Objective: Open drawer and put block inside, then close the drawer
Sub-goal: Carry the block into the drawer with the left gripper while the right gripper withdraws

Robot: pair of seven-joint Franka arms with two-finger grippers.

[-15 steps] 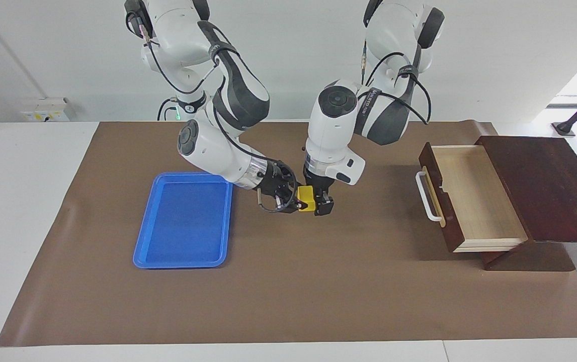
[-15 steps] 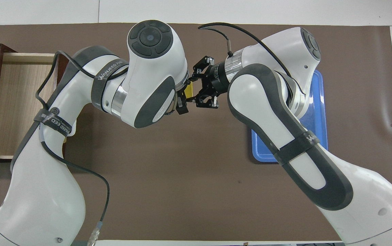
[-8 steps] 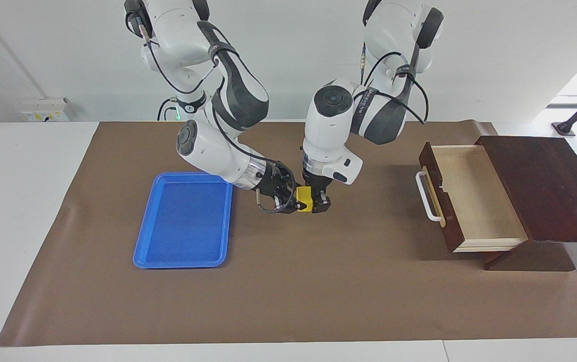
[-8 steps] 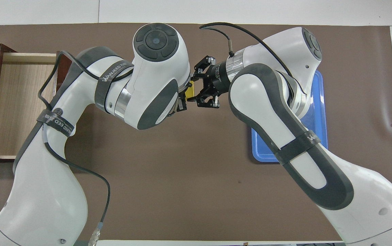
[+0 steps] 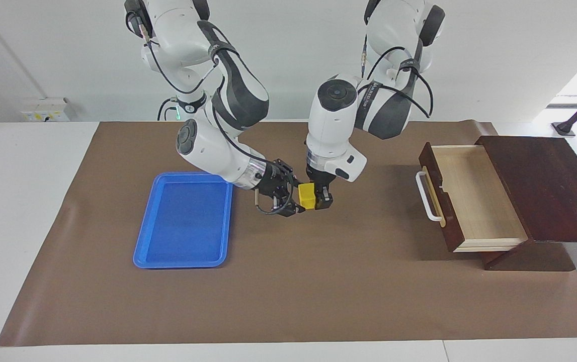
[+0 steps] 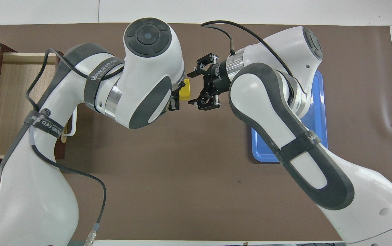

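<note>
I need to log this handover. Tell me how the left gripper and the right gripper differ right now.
The left gripper is shut on the block; the right gripper stands open beside it, its fingertips apart and off the cube in the overhead view. The left gripper points straight down from its wrist; the right gripper lies slanted, reaching in from the blue tray's end. Both are raised over the brown mat, between tray and open drawer.

Bright, even indoor light. Blown-out window glare at upper corner of facing view, left arm's end. Soft shadows under arms and drawer (image 5: 469, 196) on tabletop (image 5: 288, 291). Both views sharp, no blur.
</note>
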